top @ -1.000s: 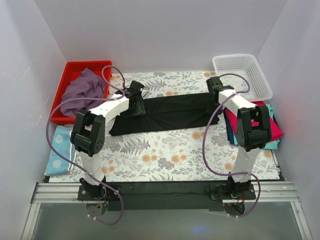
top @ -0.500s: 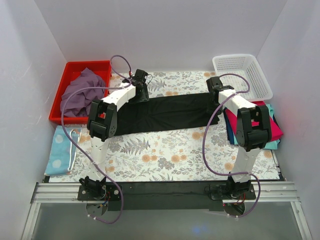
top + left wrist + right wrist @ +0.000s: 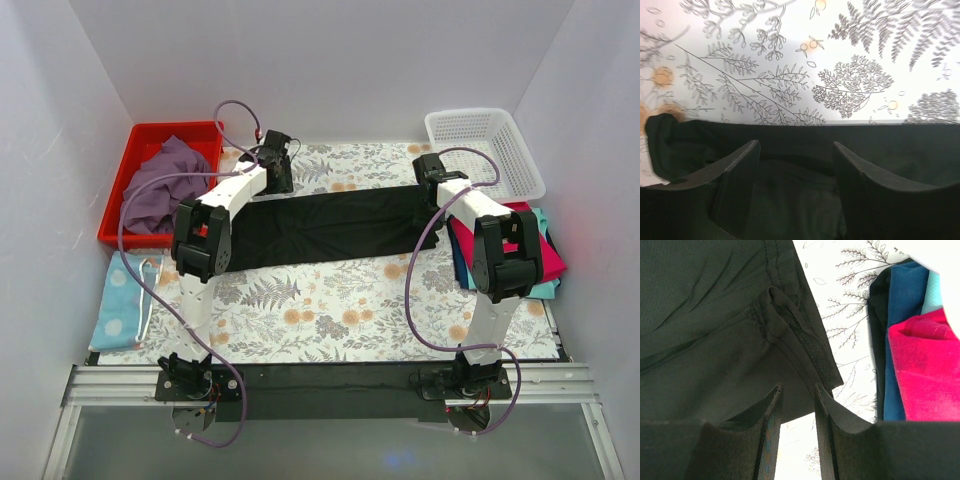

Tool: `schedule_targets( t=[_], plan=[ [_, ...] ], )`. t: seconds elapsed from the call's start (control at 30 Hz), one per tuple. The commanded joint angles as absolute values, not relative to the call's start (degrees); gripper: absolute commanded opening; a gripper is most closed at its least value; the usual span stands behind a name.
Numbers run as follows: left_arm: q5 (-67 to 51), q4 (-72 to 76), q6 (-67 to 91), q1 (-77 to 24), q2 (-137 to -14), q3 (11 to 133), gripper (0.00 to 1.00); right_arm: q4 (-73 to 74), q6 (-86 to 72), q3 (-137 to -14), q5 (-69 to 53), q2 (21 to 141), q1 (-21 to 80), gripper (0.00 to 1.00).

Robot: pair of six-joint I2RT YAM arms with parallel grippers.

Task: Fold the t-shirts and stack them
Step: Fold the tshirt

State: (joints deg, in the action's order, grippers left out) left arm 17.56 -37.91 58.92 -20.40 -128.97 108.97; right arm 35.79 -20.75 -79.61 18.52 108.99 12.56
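Observation:
The large black t-shirt [image 3: 330, 228] lies spread flat across the floral mat [image 3: 330, 310]. My left gripper [image 3: 278, 168] hangs over its far left edge. In the left wrist view its jaws [image 3: 796, 145] are wide apart with black cloth [image 3: 890, 145] under them. My right gripper [image 3: 430, 185] is over the shirt's right end. Its fingers [image 3: 797, 386] stand a narrow gap apart above the hem [image 3: 790, 315], with mat showing between them. The dusty purple shirt [image 3: 160, 185] is bunched in the red bin [image 3: 170, 128]. Magenta [image 3: 525, 245], teal [image 3: 545, 290] and dark blue [image 3: 462, 255] shirts are stacked at the right.
A white mesh basket [image 3: 485, 150] stands at the back right. A light blue dotted cloth [image 3: 120, 300] lies on the mat at the left. White walls close in three sides. The stack shows in the right wrist view as magenta [image 3: 925, 370] on blue [image 3: 897, 315].
My left gripper has moved from the shirt's left part back to its far left edge, and the shirt's left end now lies flatter. The right arm has not moved.

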Motion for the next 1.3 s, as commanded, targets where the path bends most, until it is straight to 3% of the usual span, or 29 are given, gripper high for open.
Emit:
schedule_targets(
  t=[0.0, 0.27, 0.4, 0.6, 0.93, 1.27],
  plan=[
    [19.87, -36.64, 57.57, -20.57, -118.92, 108.02, 0.58, 34.81, -20.30, -78.84, 18.02, 106.00, 12.83, 0.37],
    [17.14, -48.42, 64.68, -20.48, -114.01, 101.00, 0.59, 34.80, -20.57, -78.66, 18.02, 106.08, 12.83, 0.37],
    [14.86, -47.11, 67.67, -20.48, -110.75, 90.82, 0.59, 34.89, -20.74, -78.92, 18.11, 106.17, 13.01, 0.37],
    [8.53, -45.71, 73.03, -18.46, -114.51, 88.07, 0.59, 34.89, -20.65, -79.80, 17.67, 106.79, 13.27, 0.37],
    [8.88, -47.81, 73.30, -13.80, -126.98, 101.59, 0.59, 34.37, -19.95, -79.54, 16.52, 109.16, 14.33, 0.37],
    [2.83, -48.37, 67.86, -10.28, -146.68, 132.17, 0.59, 34.19, -18.73, -80.24, 15.13, 109.25, 15.55, 0.37]
  ],
)
